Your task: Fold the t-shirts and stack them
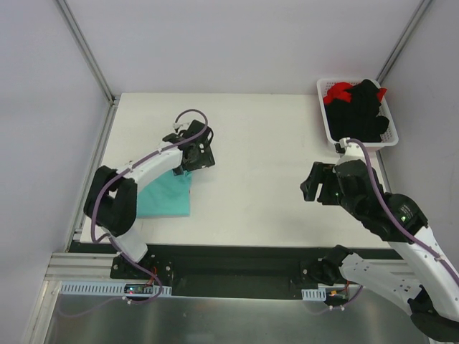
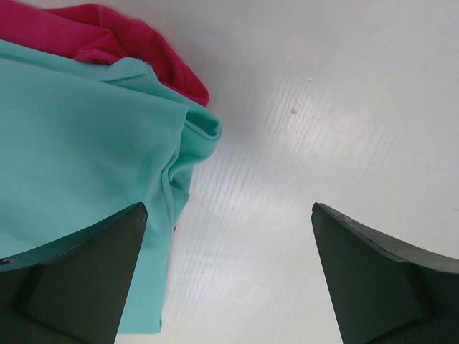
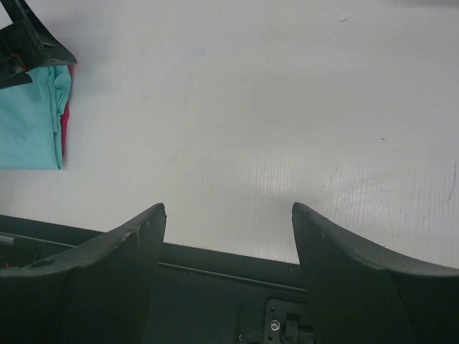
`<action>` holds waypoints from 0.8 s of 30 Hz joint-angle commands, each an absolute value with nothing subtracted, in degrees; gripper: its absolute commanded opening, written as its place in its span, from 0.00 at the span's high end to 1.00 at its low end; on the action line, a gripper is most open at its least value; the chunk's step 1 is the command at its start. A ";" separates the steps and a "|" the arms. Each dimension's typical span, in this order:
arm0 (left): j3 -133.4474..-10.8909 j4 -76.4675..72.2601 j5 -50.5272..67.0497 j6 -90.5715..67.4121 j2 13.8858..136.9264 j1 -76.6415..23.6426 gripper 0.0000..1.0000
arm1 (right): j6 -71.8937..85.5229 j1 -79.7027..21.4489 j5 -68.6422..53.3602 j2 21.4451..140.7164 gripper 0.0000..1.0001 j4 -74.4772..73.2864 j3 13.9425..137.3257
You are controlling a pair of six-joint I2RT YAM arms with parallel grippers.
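Note:
A folded teal t-shirt (image 1: 166, 197) lies at the table's left front, on top of a magenta-pink t-shirt (image 2: 136, 43) whose edge peeks out beneath it. My left gripper (image 1: 195, 152) hovers at the far right corner of the teal t-shirt (image 2: 79, 150), open and empty, one finger over the cloth and the other over bare table. My right gripper (image 1: 318, 186) hangs open and empty over the table's right front. In the right wrist view the teal t-shirt (image 3: 29, 122) shows far to the left. Black and red garments (image 1: 358, 107) fill a basket.
A white basket (image 1: 327, 127) stands at the far right corner of the table. The table's dark front rail (image 3: 222, 269) runs under the right gripper's fingers. White walls enclose the table on the left, back and right.

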State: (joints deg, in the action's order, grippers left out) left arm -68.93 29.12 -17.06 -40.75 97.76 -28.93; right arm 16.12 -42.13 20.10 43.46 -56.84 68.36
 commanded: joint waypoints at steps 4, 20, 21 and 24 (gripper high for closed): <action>-71.64 44.20 -20.74 -45.26 83.35 -30.23 0.01 | 16.70 -42.10 19.25 43.24 0.25 -56.78 70.49; -54.24 50.10 -19.78 -54.75 75.41 -30.41 0.01 | 17.93 -42.19 16.79 42.54 0.25 -55.63 68.29; -53.88 50.10 -19.17 -54.84 75.24 -30.50 0.01 | 17.84 -42.19 16.87 42.45 0.25 -55.81 68.38; -52.56 50.19 -18.37 -55.72 74.53 -31.55 0.01 | 17.93 -42.27 16.79 42.28 0.25 -56.16 68.12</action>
State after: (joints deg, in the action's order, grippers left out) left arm -53.89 48.75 -18.94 -52.90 77.30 -30.02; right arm 17.34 -42.13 17.26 43.00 -56.10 68.12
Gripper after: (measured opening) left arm 0.992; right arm 0.748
